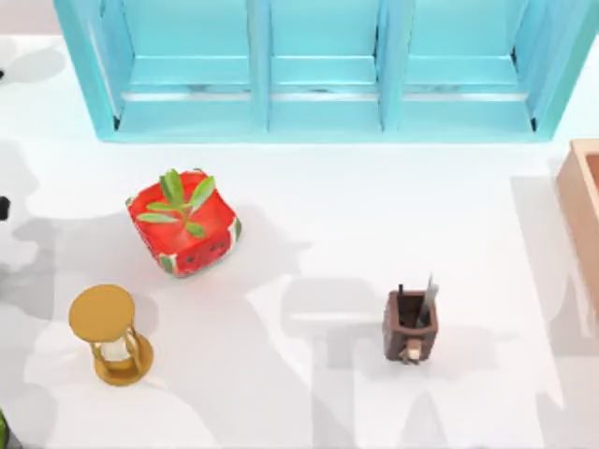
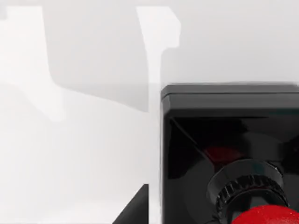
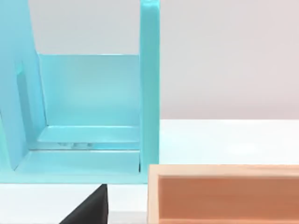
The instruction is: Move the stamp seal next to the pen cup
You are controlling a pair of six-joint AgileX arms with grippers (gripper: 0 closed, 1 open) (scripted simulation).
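The pen cup [image 1: 410,325] is sitting on the white worktop [image 1: 309,224] in the lower right of the top view, standing upright with a dark pen and a grey one poking out of it. Over in the left half, the red watermelon-patterned plant pot [image 1: 183,223] is resting a bit tilted with its green sprig sticking up, and the golden hourglass [image 1: 110,334] is standing below it, near the lower left. A turquoise shelf unit [image 1: 323,70] is running along the top of the frame, and a pale wooden box [image 1: 582,210] is peeking in at the right edge.

The stamp seal [image 2: 233,154] is showing up close in the left wrist view, its black square base taking up the lower right of that frame, with the ribbed black collar and a bit of the red knob at the bottom. It's sitting on the white worktop there. I can't tell what the jaws on either arm are doing.

The right wrist view is looking at the shelf unit's compartment and the wooden box's rim.
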